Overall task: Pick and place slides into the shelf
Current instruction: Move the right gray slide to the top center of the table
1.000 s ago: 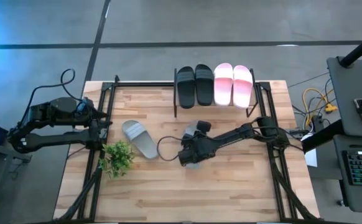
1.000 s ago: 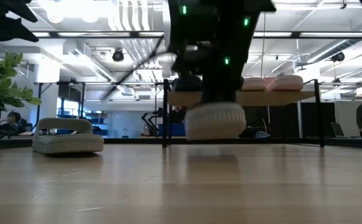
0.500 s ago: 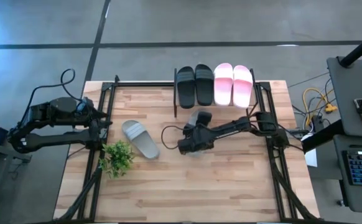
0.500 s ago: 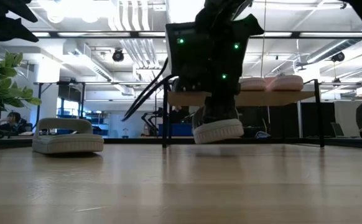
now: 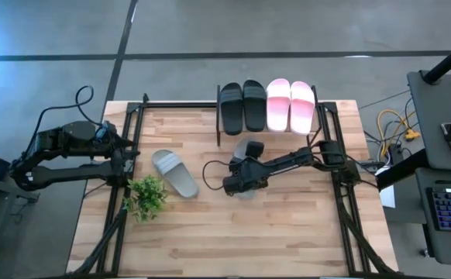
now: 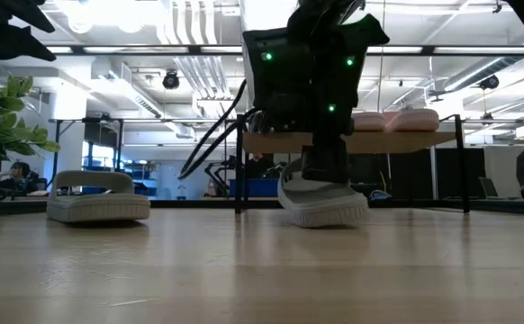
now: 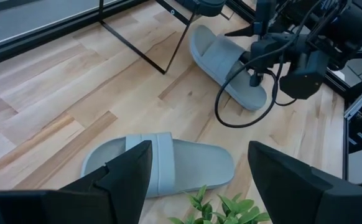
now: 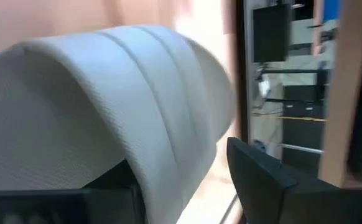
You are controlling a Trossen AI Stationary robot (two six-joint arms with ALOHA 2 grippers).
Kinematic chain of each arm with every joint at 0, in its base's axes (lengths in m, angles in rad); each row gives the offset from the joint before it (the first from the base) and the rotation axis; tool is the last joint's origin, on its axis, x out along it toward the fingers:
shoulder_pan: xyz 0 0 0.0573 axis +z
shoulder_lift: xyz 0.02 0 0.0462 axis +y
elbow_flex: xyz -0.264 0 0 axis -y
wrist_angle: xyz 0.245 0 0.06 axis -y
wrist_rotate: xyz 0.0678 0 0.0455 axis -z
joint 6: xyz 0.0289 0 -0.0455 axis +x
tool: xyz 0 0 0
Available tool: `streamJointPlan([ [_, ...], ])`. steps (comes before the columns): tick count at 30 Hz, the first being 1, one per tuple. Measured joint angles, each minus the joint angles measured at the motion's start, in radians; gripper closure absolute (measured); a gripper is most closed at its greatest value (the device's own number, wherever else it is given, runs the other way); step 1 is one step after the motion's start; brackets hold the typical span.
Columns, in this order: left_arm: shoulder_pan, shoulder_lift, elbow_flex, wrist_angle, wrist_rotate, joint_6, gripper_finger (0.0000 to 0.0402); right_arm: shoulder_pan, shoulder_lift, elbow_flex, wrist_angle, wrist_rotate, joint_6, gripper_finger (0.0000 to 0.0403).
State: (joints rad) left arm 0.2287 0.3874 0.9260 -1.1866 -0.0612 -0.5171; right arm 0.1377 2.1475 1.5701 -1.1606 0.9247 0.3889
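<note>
A grey slide (image 5: 241, 149) stands tilted on the table, toe end raised, just in front of the shelf (image 6: 397, 141), its far end at the shelf's front legs. My right gripper (image 5: 245, 172) stands open over its strap (image 8: 125, 93). One finger is under the strap's edge and the other outside it. The other grey slide (image 5: 174, 172) lies flat on the table to the left. A black pair (image 5: 242, 106) and a pink pair (image 5: 290, 105) sit on the shelf's top board. My left gripper (image 7: 199, 180) hovers open at the table's left edge, holding nothing. My right gripper has its fingers (image 8: 262, 186) on either side of the strap's edge (image 8: 175, 168), slanting down from the table's right side. Whether they touch the strap, I cannot tell. The slide rests on the table on its heel end only.
A small potted plant (image 5: 146, 195) stands near the left grey slide. Black frame rails (image 5: 132, 139) run along both table sides. A cable (image 5: 210, 170) loops from the right gripper over the wood. Open tabletop lies toward the near edge.
My right gripper has carried the grey slide toward the far edge and the shelf. The slide hung lifted, then tilted with its toe end raised. Now its heel rests on the table, toe end still raised.
</note>
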Motion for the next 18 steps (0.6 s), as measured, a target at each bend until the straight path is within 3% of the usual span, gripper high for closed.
streamJointPlan([
  [8, 0.0, 0.0, 0.0, 0.0, 0.0, 0.008, 0.0152, 0.017, 0.0, 0.017, -0.013, -0.17, 0.017, 0.0214],
  [13, 0.0, 0.0, 0.0, 0.0, 0.0, 0.009, 0.0152, 0.017, -0.005, 0.017, -0.018, -0.174, 0.03, 0.0204],
  [18, 0.0, 0.0, 0.0, -0.001, 0.0, 0.008, 0.0152, 0.0, -0.026, 0.017, -0.052, -0.082, 0.103, 0.0194],
])
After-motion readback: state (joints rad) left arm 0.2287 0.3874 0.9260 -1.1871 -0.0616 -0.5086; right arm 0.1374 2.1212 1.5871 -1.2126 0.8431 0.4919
